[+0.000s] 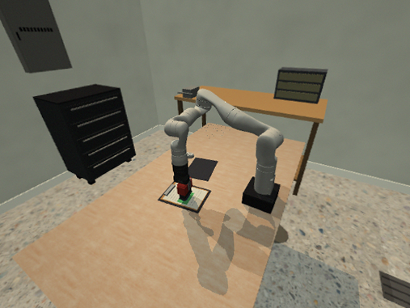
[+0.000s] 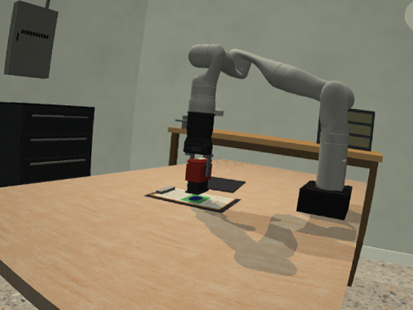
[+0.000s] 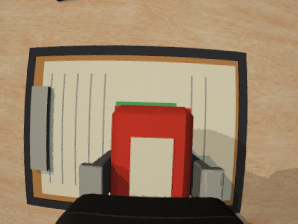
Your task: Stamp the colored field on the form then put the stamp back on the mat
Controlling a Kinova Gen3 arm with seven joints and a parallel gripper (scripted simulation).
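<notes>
The red stamp [image 1: 182,189] [image 2: 197,171] [image 3: 152,122] with a black base is upright between the fingers of my gripper [image 2: 201,168] [image 3: 150,166], which is shut on it. In the exterior view its base hangs a little above the form [image 1: 201,195] [image 2: 222,202] [image 3: 150,82], with a gap below. The green field [image 2: 205,198] [image 3: 145,104] lies under the stamp and bears a dark blue mark [image 2: 195,198]. In the wrist view the stamp hides most of the field. The dark mat [image 1: 204,169] [image 2: 228,184] lies behind the form, with no stamp on it.
The form lies on a dark-edged clipboard [image 3: 242,125] with a grey clip [image 1: 169,190] [image 2: 165,190] [image 3: 40,129] at its left end. The arm's black base [image 1: 261,195] [image 2: 324,201] stands to the right. A wooden bench [image 1: 256,103] stands behind the table.
</notes>
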